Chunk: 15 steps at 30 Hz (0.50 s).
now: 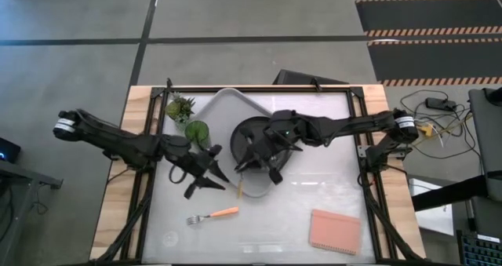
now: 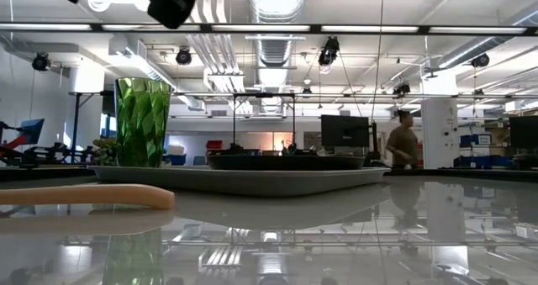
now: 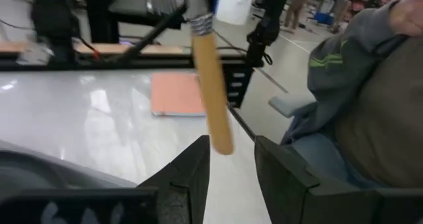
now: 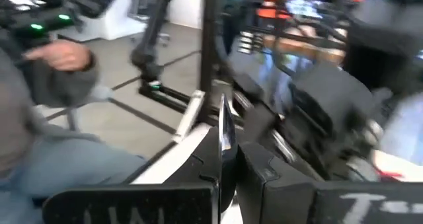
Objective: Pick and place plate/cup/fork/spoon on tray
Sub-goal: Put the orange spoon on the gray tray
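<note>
The grey tray point(image 1: 223, 103) lies at the table's far side. The black plate point(image 1: 252, 133) and the green cup point(image 1: 197, 130) stand on it; both also show in the low view, the plate point(image 2: 286, 161) and the cup point(image 2: 143, 121). My right gripper point(image 1: 249, 168) is shut on the spoon point(image 1: 240, 188) by the plate's near rim. My left gripper point(image 1: 216, 176) is open. In the left wrist view the spoon's pale handle point(image 3: 211, 85) ends between its fingertips point(image 3: 231, 148) without touching them. The orange-handled fork point(image 1: 213, 215) lies flat on the table nearer the front. My right gripper pinches the spoon's thin metal part point(image 4: 225, 128) between its two fingers, and the metal shows edge-on there. The pale handle point(image 3: 215, 98) sticks out beyond the fingers toward my left gripper. The spoon is lifted clear of the table.
A small potted plant point(image 1: 180, 107) stands at the tray's far left corner. A pink pad point(image 1: 335, 229) lies at the near right. A person in a grey sleeve point(image 3: 357, 65) sits close beyond the table's edge.
</note>
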{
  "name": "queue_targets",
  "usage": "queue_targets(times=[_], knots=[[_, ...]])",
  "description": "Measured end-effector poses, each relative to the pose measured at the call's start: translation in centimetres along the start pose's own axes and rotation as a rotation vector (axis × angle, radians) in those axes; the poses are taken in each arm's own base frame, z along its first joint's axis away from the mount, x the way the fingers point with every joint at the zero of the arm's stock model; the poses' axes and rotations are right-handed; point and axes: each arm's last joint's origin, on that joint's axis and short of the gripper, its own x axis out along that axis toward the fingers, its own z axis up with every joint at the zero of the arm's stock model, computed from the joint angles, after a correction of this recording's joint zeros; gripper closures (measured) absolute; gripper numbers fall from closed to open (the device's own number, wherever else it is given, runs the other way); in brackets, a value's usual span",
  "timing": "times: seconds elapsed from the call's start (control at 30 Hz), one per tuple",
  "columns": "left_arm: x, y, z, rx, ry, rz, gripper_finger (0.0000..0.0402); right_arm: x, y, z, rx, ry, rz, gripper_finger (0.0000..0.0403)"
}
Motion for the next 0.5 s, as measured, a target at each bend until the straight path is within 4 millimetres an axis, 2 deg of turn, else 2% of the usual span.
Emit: queue_targets(times=[0.17,0.33,0.5], knots=[[-2.8,-0.7,1.4,0.090,-0.084,0.111,0.0300,-2.6,-1.4,1.1,0.032,0.064,-0.308,0.0392],[-5.7,-0.6,2.3,0.114,-0.212,0.477,0.0299,-4.8,-3.4,1.1,0.071,0.110,-0.591,0.0392],[-8.5,-0.5,2.0,0.075,-0.328,0.751,0.0299,-7.0,-6.6,0.3,0.170,0.083,-0.732,0.0392]])
